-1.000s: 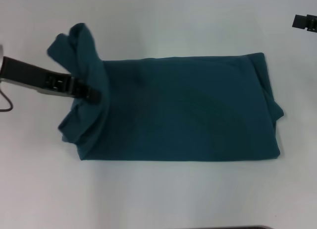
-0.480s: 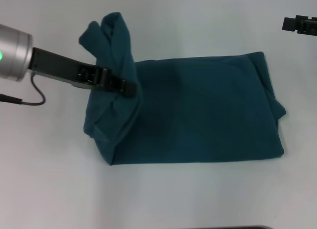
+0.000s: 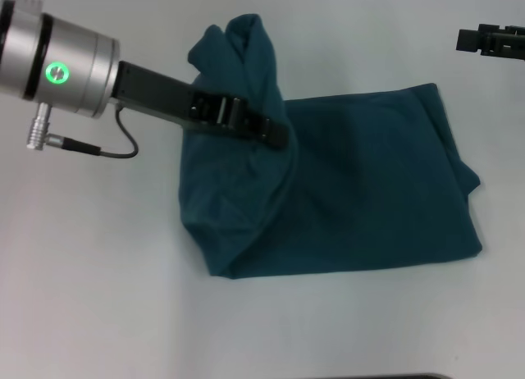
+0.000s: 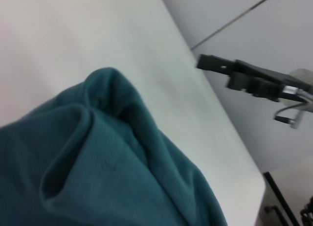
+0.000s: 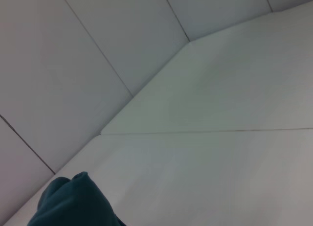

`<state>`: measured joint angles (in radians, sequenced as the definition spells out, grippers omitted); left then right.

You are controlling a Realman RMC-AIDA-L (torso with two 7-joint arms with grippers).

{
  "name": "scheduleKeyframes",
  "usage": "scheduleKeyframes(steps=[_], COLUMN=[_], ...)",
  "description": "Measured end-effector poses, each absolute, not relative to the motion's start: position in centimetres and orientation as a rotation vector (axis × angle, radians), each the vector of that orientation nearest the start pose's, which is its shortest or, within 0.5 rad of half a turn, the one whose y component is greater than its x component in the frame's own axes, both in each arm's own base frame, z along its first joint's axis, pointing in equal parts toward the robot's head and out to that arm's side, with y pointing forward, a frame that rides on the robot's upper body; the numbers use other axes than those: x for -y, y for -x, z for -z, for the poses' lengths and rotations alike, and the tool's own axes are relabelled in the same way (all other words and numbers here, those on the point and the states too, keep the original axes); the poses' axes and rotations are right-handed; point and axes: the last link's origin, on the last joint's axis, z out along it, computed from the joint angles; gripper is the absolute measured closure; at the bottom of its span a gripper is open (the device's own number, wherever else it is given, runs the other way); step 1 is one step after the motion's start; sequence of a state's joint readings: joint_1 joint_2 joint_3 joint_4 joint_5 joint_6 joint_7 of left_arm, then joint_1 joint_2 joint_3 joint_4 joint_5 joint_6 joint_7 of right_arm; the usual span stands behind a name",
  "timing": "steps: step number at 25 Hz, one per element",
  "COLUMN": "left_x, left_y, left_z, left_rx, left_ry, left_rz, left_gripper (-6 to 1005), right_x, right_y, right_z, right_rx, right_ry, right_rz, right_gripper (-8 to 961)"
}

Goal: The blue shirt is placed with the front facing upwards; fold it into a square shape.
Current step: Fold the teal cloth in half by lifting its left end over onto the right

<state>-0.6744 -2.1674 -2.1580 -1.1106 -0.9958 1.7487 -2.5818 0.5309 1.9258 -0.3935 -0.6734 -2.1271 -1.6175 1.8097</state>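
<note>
The blue shirt [image 3: 361, 182] lies on the white table as a long folded band, plain teal side up, with no lettering showing. My left gripper [image 3: 275, 133] is shut on the shirt's left end and holds it lifted and bunched above the band, over its left part. The raised bunch also shows in the left wrist view [image 4: 98, 167] and at the edge of the right wrist view [image 5: 73, 201]. My right gripper [image 3: 472, 40] hangs at the far right, clear of the shirt; it also shows in the left wrist view [image 4: 208, 62].
The white table [image 3: 98, 297] extends around the shirt on all sides. A black cable [image 3: 123, 145] hangs from my left wrist. A wall with panel seams [image 5: 98, 50] stands beyond the table.
My left gripper has carried the shirt's left end up and to the right, over the band. The band's left edge has shortened toward the right. The right gripper has edged slightly left.
</note>
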Motion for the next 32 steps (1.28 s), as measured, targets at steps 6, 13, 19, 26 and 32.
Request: scheduleKeyframes(steps=[6,13,19,26,32], left_x=[-33.7,-33.8,-33.8,-33.8,-33.9], left_y=[12.2,11.2,10.2,8.8,8.0], left_z=[1.1,0.4,0.1,0.3,0.5], left_rx=[1.537,1.500,1.478,1.451,1.434], left_ry=[2.902,2.919,2.937,2.975,2.991], left_rz=[0.354,0.365,0.390,0.434,0.460], left_gripper=[938,938,938,936,937], right_x=[-34.2,-34.3,-34.3,-34.6,-34.8], right_y=[-30.9,-31.0,-30.9,-30.6,-30.5], right_z=[-9.7,-9.8,-9.8,-9.9,-10.0], right_rx=[-1.191,-1.191,-1.187,-1.178,-1.172], right_ry=[2.380,2.379,2.378,2.381,2.381], right_rz=[-0.743,-0.739,-0.745,-0.747,-0.751], right_gripper=[70,69,70,71,70])
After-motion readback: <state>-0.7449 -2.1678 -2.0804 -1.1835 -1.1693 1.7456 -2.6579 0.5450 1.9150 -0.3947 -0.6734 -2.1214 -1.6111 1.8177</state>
